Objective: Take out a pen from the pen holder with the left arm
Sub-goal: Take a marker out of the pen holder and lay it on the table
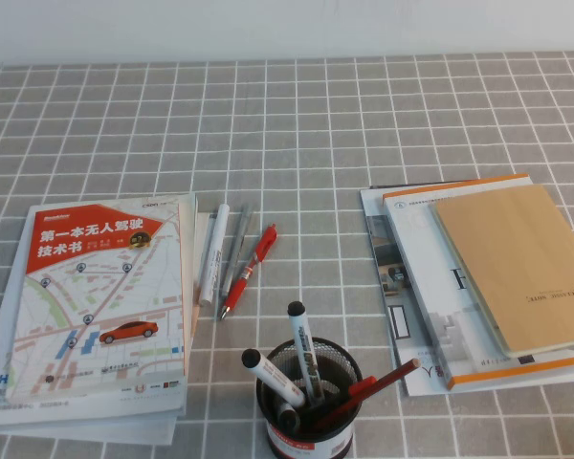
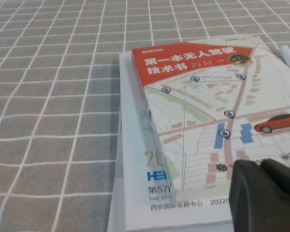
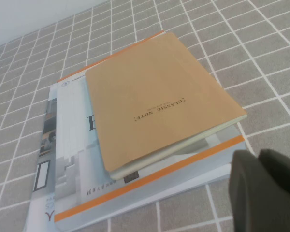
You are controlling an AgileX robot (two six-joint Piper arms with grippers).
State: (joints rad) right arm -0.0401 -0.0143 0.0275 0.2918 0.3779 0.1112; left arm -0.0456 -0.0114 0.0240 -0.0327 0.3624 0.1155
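Wrist views: left hand [image 2: 262, 169], right hand [image 3: 258, 162] closed, empty, near book stacks [image 1: 96, 306] flanking pen holder [image 1: 304, 438].

The pen holder [image 1: 271, 413] is a round black mesh cup with a red and white band low on its wall. It stands upright at the counter's near edge, about midway between the left and right edges. Four pens sit in it. The tall marker [image 1: 304, 352], white with a black cap, stands almost upright. The leaning marker [image 1: 273, 376], also white and black-capped, tilts toward the left edge. The red pen [image 1: 383, 379] slants over the rim toward the right edge. A dark-capped pen [image 1: 288, 417] sits low inside
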